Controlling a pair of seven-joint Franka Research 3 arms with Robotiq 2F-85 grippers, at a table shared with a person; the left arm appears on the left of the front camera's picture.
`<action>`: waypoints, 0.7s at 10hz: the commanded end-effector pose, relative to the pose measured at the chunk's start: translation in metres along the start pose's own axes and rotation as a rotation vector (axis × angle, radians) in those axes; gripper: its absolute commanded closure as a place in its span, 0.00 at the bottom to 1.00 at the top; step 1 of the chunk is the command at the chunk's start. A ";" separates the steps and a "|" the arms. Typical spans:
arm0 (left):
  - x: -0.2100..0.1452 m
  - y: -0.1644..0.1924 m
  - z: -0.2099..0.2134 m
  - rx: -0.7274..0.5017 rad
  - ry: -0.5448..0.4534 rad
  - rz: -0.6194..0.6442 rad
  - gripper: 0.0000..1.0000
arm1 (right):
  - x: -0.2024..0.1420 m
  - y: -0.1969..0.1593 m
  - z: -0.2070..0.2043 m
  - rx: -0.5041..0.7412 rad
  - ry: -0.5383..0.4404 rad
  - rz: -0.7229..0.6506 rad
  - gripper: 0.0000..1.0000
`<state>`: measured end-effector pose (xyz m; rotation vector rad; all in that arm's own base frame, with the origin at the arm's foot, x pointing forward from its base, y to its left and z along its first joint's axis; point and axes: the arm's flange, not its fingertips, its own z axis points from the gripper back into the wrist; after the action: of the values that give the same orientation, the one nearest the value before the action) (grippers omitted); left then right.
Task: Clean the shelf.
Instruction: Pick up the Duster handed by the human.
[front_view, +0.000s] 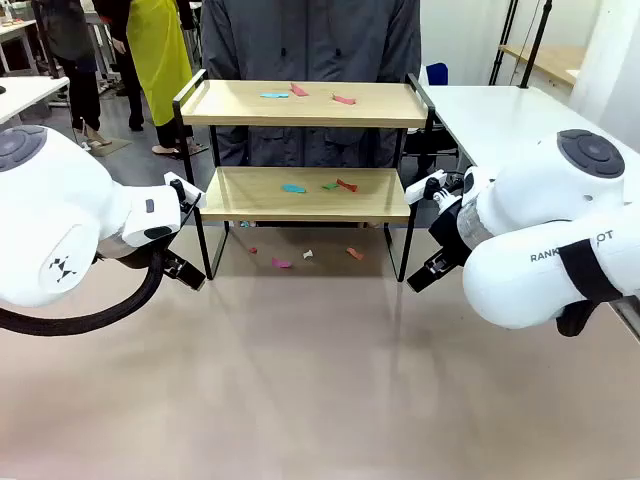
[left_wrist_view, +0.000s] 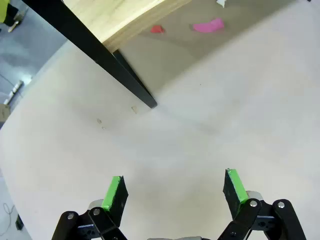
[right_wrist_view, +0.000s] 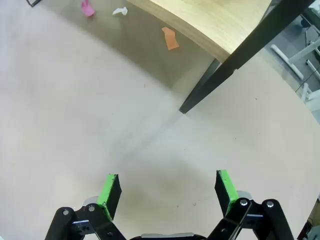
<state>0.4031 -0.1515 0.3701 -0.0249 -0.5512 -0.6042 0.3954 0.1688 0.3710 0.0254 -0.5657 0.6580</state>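
Note:
The shelf (front_view: 300, 105) stands at the far middle of the table, two wooden boards in a black frame. Small paper scraps lie on the top board (front_view: 343, 99), on the lower board (front_view: 292, 188) and on the table under it (front_view: 281, 263). My left gripper (left_wrist_view: 172, 182) hangs open over bare table near the shelf's front left leg (left_wrist_view: 130, 82); a pink scrap (left_wrist_view: 209, 25) lies beyond it. My right gripper (right_wrist_view: 167, 182) is open too, near the front right leg (right_wrist_view: 210, 85), with an orange scrap (right_wrist_view: 170, 38) farther off. Nothing sits between either pair of fingers.
A person in a grey coat (front_view: 310, 40) stands right behind the shelf. Both white arms (front_view: 60, 230) (front_view: 540, 240) flank the shelf. A white table (front_view: 500, 110) adjoins at the back right. The beige tabletop (front_view: 320, 380) spreads wide in front.

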 end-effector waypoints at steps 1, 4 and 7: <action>0.000 0.000 0.000 0.000 0.000 0.000 0.00 | 0.000 0.000 0.000 0.000 0.000 0.000 0.00; 0.000 0.000 0.000 0.000 0.000 0.000 0.00 | 0.000 0.000 0.000 0.000 0.000 0.000 0.00; 0.000 0.000 0.000 0.000 0.000 0.000 0.00 | 0.000 0.000 0.000 0.000 0.000 0.000 0.00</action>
<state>0.4030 -0.1518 0.3701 -0.0251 -0.5512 -0.6044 0.3954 0.1689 0.3710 0.0248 -0.5657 0.6588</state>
